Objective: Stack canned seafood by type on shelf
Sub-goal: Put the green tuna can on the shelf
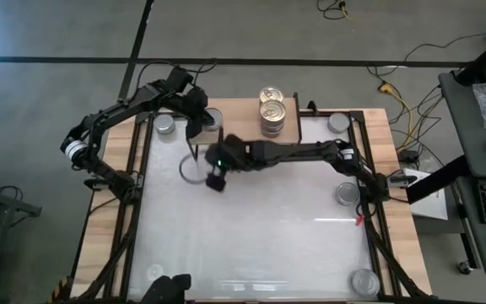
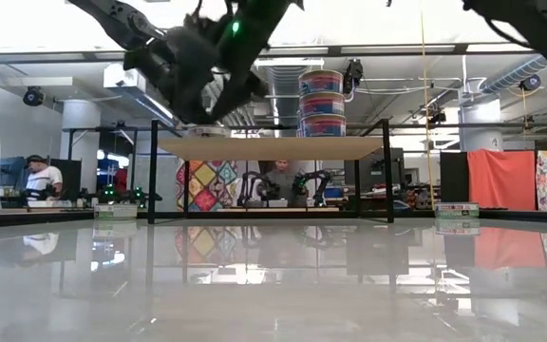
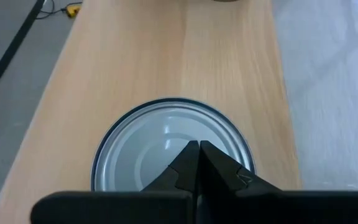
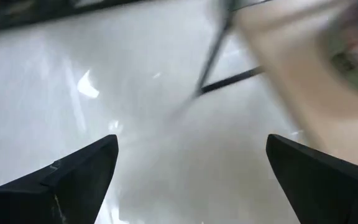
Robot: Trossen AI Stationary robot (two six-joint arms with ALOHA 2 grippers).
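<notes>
from the overhead camera i read the white table point(image 1: 260, 228) as a clock face, twelve at the far edge. the shelf point(image 1: 243, 122) stands at about twelve, a light-wood board on thin black legs. on its right half i see a stack of gold-lidded tins point(image 1: 272, 114) with a second gold lid just behind it; the table-level camera shows that stack point(image 2: 322, 103) three tins high. on the shelf's left half sits a silver-lidded tin point(image 3: 173, 146), and my left gripper point(image 3: 197, 155) hovers right over its lid with its fingers pressed together, holding nothing. my right gripper point(image 1: 216, 179) hangs over the table just in front of the shelf's left end, toward eleven, fingers point(image 4: 79, 171) spread wide with nothing between them. loose silver tins lie around the table: one at eleven point(image 1: 165, 124), one at one point(image 1: 338, 123), one at three point(image 1: 347, 194), one at five point(image 1: 364, 281). i make out a round rim point(image 1: 191, 169) beside the right gripper but cannot tell what it is.
</notes>
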